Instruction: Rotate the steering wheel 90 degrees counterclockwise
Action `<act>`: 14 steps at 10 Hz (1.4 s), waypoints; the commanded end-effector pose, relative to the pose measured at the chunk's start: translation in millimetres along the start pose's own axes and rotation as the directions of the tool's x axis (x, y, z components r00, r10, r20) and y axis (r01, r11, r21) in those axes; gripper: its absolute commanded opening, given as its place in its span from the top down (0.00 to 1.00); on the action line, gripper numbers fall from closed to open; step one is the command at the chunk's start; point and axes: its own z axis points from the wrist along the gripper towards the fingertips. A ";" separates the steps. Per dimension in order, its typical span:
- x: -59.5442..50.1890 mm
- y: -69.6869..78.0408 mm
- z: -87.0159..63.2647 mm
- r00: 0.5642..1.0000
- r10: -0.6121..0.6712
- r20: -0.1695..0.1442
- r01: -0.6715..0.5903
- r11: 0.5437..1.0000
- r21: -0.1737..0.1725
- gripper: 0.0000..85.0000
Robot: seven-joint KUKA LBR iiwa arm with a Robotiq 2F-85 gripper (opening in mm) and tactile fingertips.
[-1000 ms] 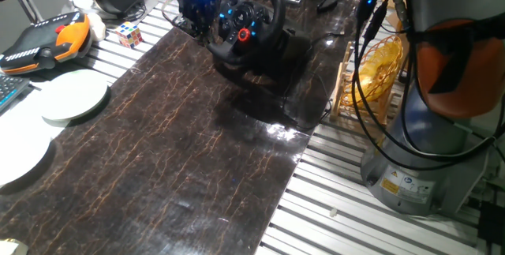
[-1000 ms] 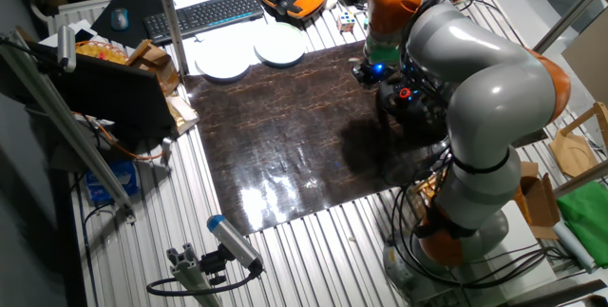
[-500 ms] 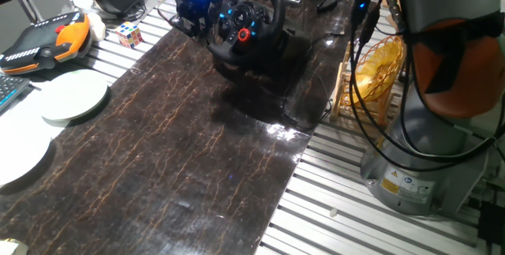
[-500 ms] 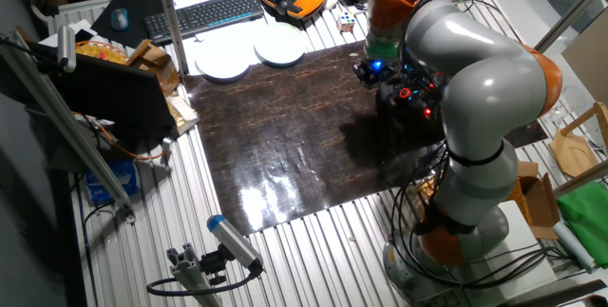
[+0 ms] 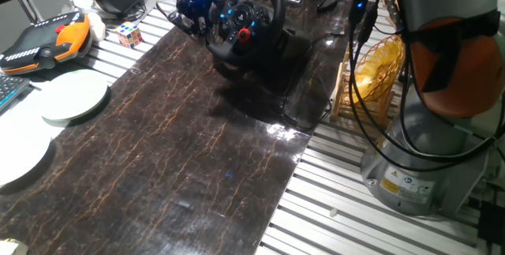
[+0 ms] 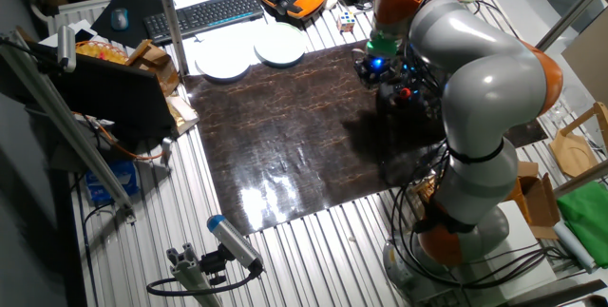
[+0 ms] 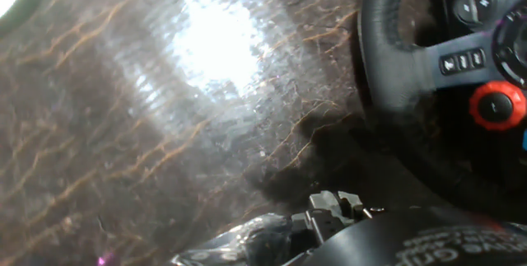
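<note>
**Gripper at the wheel's rim**

While the grey-and-orange arm (image 6: 484,88) bends over from the near edge, its gripper (image 5: 192,6) sits low just beside the steering wheel (image 5: 246,14), at the rim's side; whether the fingers are spread or closed, I cannot tell. Hand view catches rim and a red button (image 7: 495,105). Dark marbled mat (image 5: 181,144) under it all; farther off, white plates (image 6: 279,47), keyboard (image 6: 204,12).

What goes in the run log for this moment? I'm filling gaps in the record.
phase: at wheel | gripper: beside steering wheel rim, grip state unclear | wheel: upright on base, dark mat | turn: not confirmed
</note>
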 end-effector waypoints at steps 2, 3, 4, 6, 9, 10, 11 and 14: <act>-0.1 0.4 0.6 0.977 0.212 -0.001 -0.212 0.977 -0.013 0.99; 0.3 -0.1 0.2 0.968 0.251 -0.003 -0.251 0.968 -0.016 0.99; 0.8 -0.2 -0.2 0.962 0.272 0.001 -0.272 0.962 -0.019 0.99; 0.3 -0.1 0.4 0.953 0.303 0.029 -0.303 0.953 -0.007 0.99; -1.7 1.1 3.0 0.924 0.382 0.029 -0.382 0.924 -0.007 0.99; -2.5 1.7 4.0 0.911 0.411 0.028 -0.411 0.912 -0.001 0.99; -3.9 2.7 5.5 0.897 0.440 0.032 -0.440 0.898 -0.002 0.99; -13.5 2.7 9.9 0.849 0.515 0.118 -0.517 0.856 -0.015 0.99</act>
